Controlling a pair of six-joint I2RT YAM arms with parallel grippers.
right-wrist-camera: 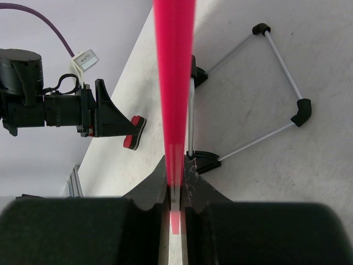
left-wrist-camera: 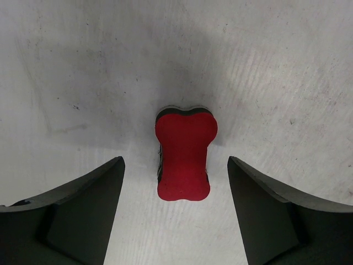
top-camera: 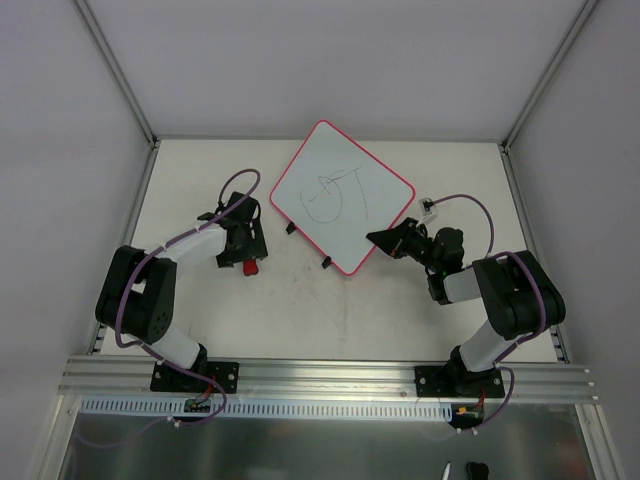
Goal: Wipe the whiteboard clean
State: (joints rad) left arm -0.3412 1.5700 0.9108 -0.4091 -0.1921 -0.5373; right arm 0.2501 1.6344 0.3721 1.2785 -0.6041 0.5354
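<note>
The whiteboard [top-camera: 343,195] lies turned like a diamond at the table's middle back, with black marker scribbles [top-camera: 335,195] on it. My right gripper [top-camera: 385,240] is shut on its red-pink rim at the near right edge. In the right wrist view the rim [right-wrist-camera: 174,83] shows edge-on between the closed fingers [right-wrist-camera: 174,190]. The small red eraser [top-camera: 250,267] lies on the table left of the board. My left gripper [top-camera: 243,245] hovers over it, open and empty. In the left wrist view the eraser [left-wrist-camera: 183,153] lies between the spread fingers [left-wrist-camera: 175,163], touching neither.
A thin wire stand with black corner joints [right-wrist-camera: 300,110] lies under the board's right side. Two black clips [top-camera: 326,263] sit on the board's near left edge. An aluminium rail [top-camera: 320,375] runs along the near table edge. Walls close in the back and sides.
</note>
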